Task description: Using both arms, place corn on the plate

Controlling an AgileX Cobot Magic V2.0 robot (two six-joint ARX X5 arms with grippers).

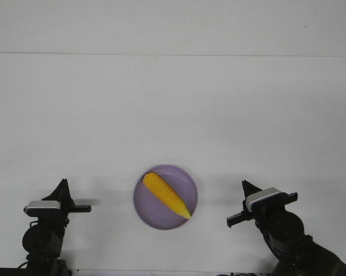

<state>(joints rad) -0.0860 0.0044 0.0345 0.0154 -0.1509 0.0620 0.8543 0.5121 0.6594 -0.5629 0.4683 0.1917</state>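
The yellow corn (166, 194) lies diagonally on the lavender plate (187, 181), its pointed end toward the plate's near right rim. The plate sits on the white table near the front edge, between the two arms. My left gripper (63, 185) is left of the plate, apart from it, fingers together and holding nothing. My right gripper (246, 187) is right of the plate, apart from it, fingers together and holding nothing. Each arm carries a grey-white camera block.
The white table (173, 115) stretches back to a far edge line near the top of the view. No other objects show on it.
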